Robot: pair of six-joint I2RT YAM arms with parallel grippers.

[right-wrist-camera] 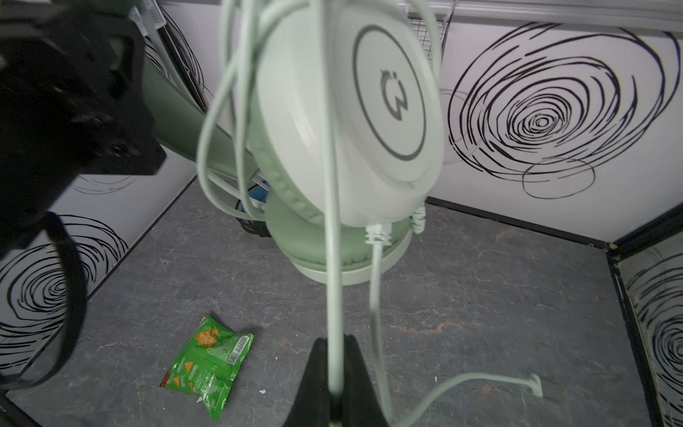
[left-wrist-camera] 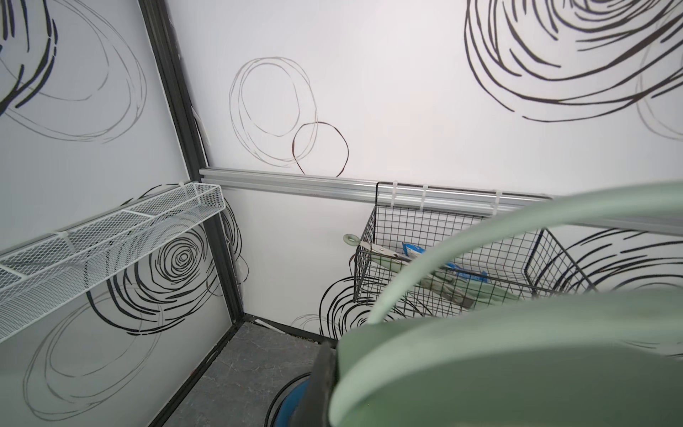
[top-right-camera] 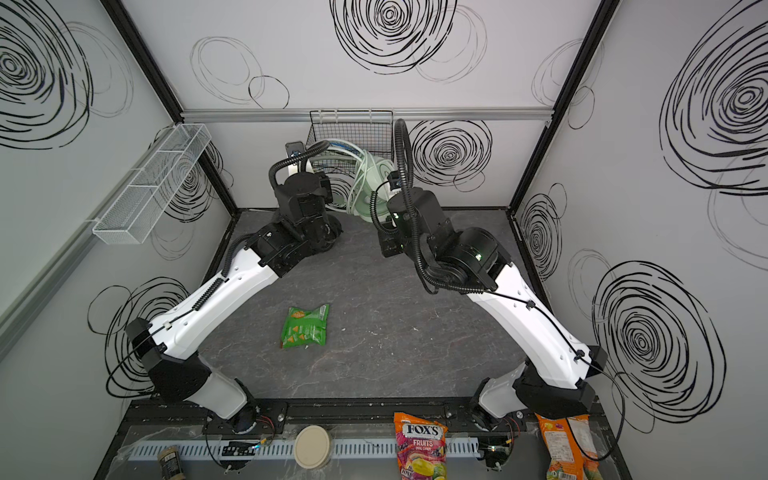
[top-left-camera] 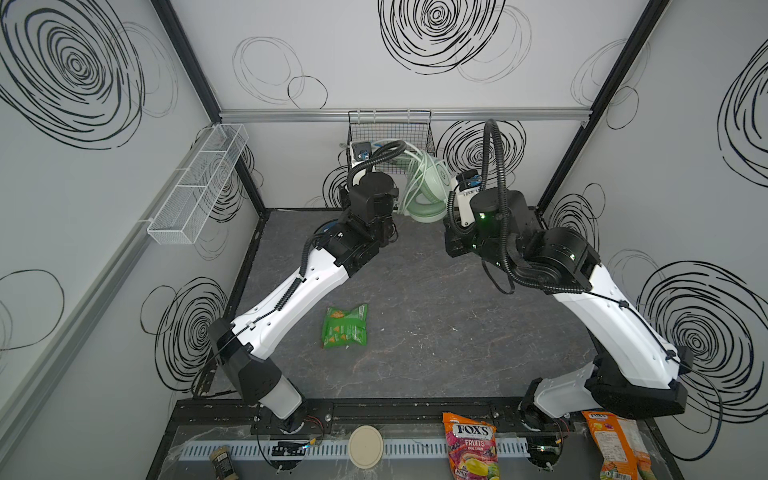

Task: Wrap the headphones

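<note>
The mint green headphones [top-left-camera: 428,187] [top-right-camera: 370,187] hang in the air at the back of the table, between both arms. My left gripper [left-wrist-camera: 334,369] is shut on their green headband [left-wrist-camera: 517,351]; only one black finger [left-wrist-camera: 319,380] shows. In the right wrist view my right gripper [right-wrist-camera: 335,342] is shut on the pale cable [right-wrist-camera: 332,258], which runs up over the white ear cup [right-wrist-camera: 351,111]. Loops of cable hang round the cups, and the plug end [right-wrist-camera: 534,382] dangles free. The black headphones show only as a blue and black patch [left-wrist-camera: 292,403] on the table under the left arm.
A green snack bag [top-left-camera: 345,326] [right-wrist-camera: 209,364] lies mid-table. A black wire basket [top-left-camera: 390,124] [left-wrist-camera: 443,236] holding scissors hangs on the back wall just behind the headphones. A white mesh shelf [top-left-camera: 199,183] is on the left wall. Candy bags [top-left-camera: 471,444] and a round lid [top-left-camera: 365,446] sit on the front ledge.
</note>
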